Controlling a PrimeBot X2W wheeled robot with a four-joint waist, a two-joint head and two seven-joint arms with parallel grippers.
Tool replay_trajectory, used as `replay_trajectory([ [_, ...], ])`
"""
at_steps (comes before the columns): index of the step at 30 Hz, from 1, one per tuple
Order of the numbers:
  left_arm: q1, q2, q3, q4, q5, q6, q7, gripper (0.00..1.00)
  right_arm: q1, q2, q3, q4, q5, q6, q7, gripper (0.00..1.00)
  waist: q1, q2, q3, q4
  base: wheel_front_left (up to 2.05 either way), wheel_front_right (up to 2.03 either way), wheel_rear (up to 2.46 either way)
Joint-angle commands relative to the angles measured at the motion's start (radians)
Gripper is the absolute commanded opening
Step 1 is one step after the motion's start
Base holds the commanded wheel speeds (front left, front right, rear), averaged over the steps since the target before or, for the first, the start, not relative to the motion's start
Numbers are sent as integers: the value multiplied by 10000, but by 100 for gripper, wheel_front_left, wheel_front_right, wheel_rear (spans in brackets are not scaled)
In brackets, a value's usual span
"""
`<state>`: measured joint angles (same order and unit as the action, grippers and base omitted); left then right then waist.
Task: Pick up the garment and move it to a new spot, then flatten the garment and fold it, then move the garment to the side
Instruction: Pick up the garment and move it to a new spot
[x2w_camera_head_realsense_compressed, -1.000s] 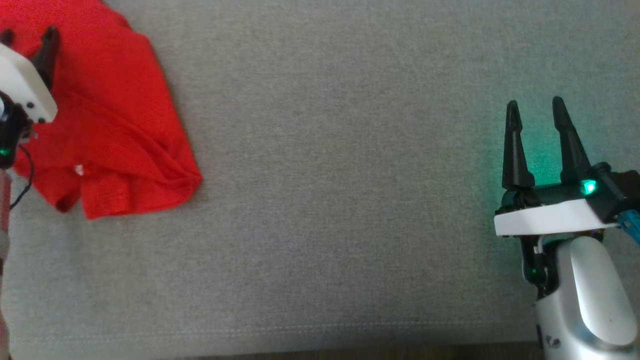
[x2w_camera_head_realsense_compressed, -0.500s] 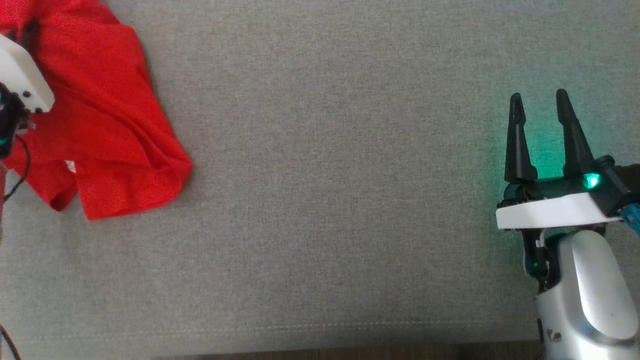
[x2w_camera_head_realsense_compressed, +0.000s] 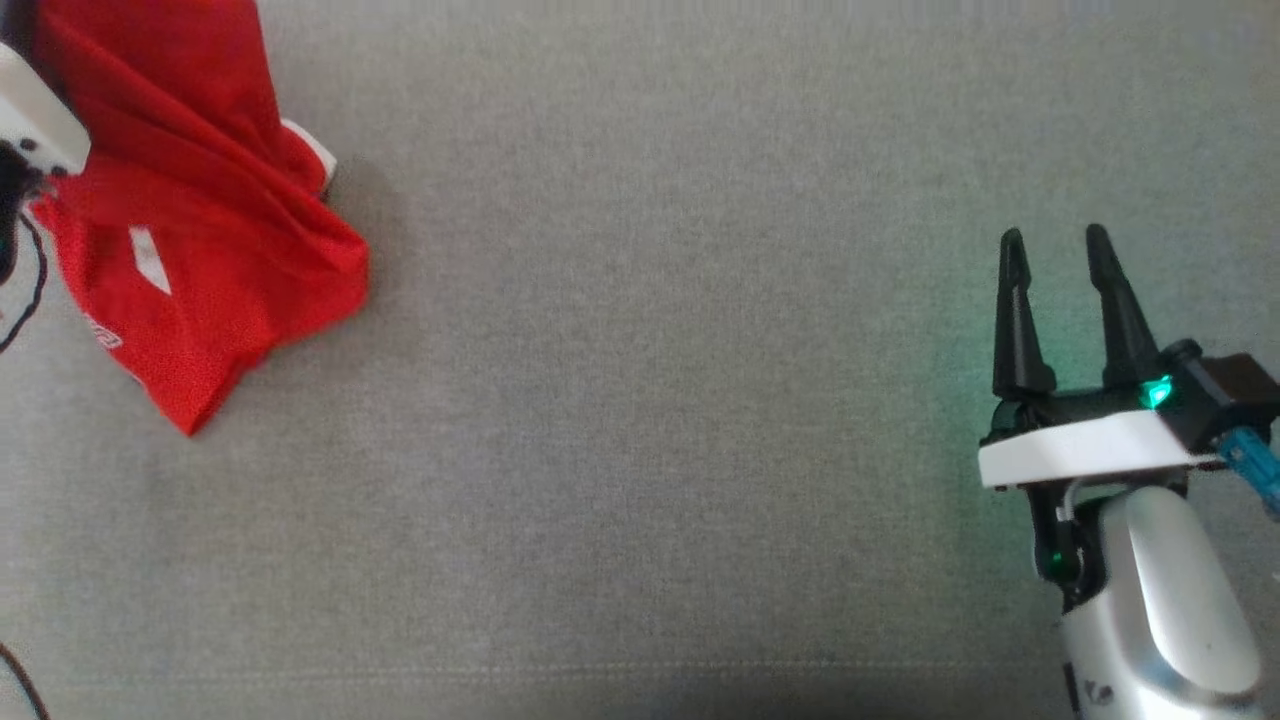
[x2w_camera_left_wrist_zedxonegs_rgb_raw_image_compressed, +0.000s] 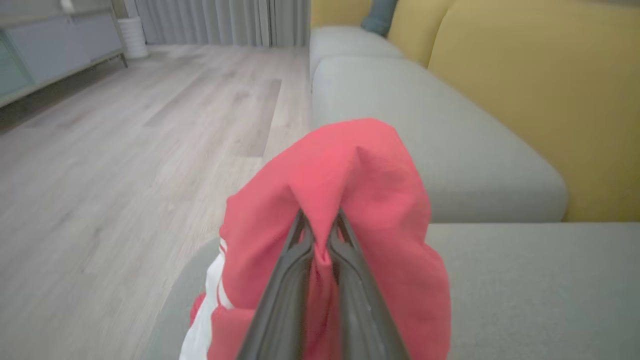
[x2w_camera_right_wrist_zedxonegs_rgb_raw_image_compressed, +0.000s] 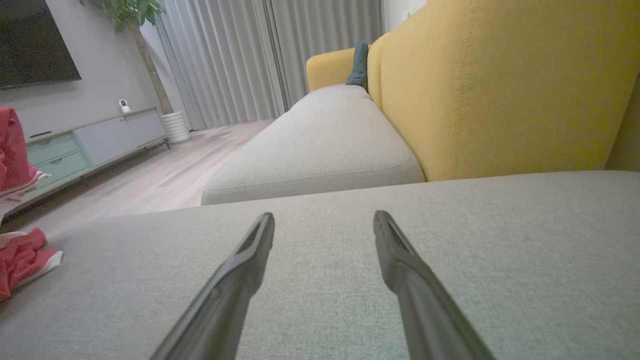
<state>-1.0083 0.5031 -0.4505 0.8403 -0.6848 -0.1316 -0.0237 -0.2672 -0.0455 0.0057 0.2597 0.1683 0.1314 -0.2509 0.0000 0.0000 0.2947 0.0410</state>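
Observation:
The garment (x2w_camera_head_realsense_compressed: 190, 230) is red with white stripes. It hangs bunched at the upper left of the head view, its lower end trailing on the grey cushion. My left gripper (x2w_camera_left_wrist_zedxonegs_rgb_raw_image_compressed: 320, 222) is shut on a fold of the garment (x2w_camera_left_wrist_zedxonegs_rgb_raw_image_compressed: 360, 170), with cloth pinched between the fingers. The gripper's white housing (x2w_camera_head_realsense_compressed: 35, 125) shows at the left edge of the head view. At the right, well away from the garment, my right gripper (x2w_camera_head_realsense_compressed: 1055, 245) is open well above the cushion with nothing between its fingers. Its own view shows the right gripper (x2w_camera_right_wrist_zedxonegs_rgb_raw_image_compressed: 324, 222) and the garment (x2w_camera_right_wrist_zedxonegs_rgb_raw_image_compressed: 20, 260) at far left.
The grey seat cushion (x2w_camera_head_realsense_compressed: 640, 420) spreads wide between the two arms. A yellow backrest (x2w_camera_right_wrist_zedxonegs_rgb_raw_image_compressed: 500, 90) rises behind it. Beyond the cushion's edge lies wooden floor (x2w_camera_left_wrist_zedxonegs_rgb_raw_image_compressed: 125, 130), with a low cabinet (x2w_camera_right_wrist_zedxonegs_rgb_raw_image_compressed: 95, 140) and curtains (x2w_camera_right_wrist_zedxonegs_rgb_raw_image_compressed: 225, 60) farther off.
My left gripper has shut on the garment and raised it. The cloth has bunched up and turned, showing white stripes. The right gripper has stayed open.

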Motion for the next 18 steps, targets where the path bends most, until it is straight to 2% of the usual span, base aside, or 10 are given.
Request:
replay_trajectory([
  [1, -400, 686, 339, -465, -51, 18, -187, 0, 59, -47, 305, -251, 94, -7, -104, 100, 0, 0, -504, 53, 0, 0, 0],
  [10, -272, 483, 524, -2268, -304, 597, -107, 0, 377, -47, 374, -112, 452, -7, -107, 100, 0, 0, -1431, 5, 0, 0, 0],
  [18, 449, -369, 189, -4774, -576, 1723, 886, 0, 332, -47, -86, -383, 354, -7, -108, 100, 0, 0, -1672, -537, 0, 0, 0],
])
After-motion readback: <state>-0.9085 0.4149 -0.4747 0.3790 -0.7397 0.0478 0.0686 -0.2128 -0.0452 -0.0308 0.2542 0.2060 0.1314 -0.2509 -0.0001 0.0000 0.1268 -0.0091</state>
